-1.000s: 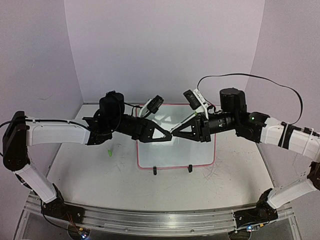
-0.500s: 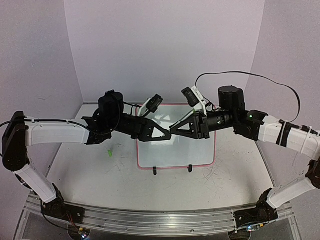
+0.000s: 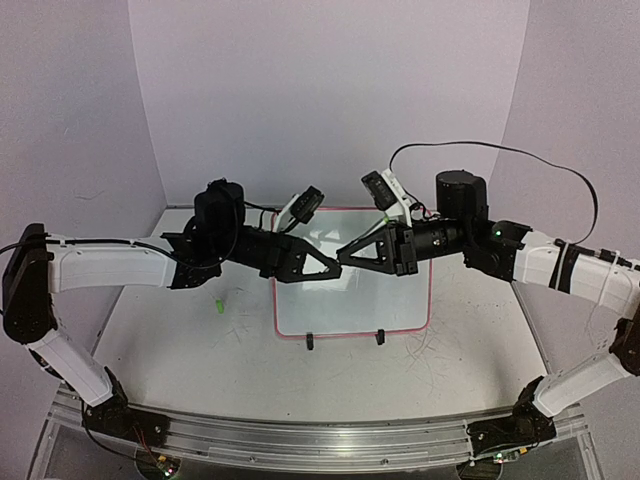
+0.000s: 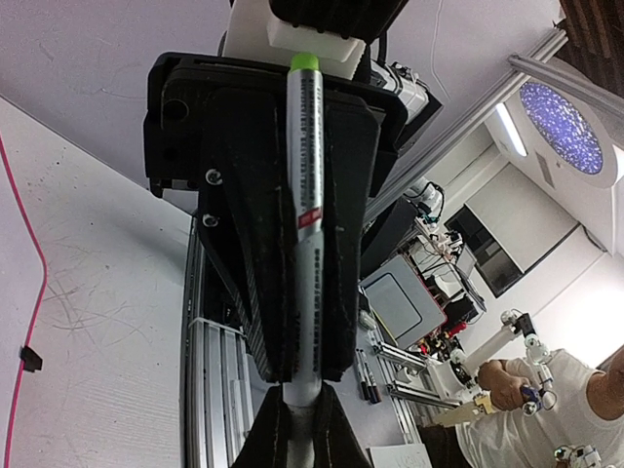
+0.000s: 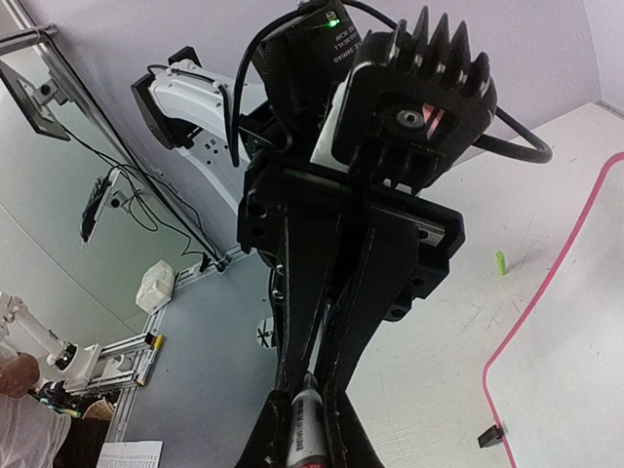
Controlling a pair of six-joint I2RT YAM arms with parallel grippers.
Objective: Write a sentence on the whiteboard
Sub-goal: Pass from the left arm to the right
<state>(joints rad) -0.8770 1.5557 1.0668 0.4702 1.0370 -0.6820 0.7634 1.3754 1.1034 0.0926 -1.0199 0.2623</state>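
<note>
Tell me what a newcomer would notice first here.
The two arms meet tip to tip over the whiteboard, with the left gripper and the right gripper both shut on one grey marker with a green end. A small green piece lies on the table to the left of the board.
</note>
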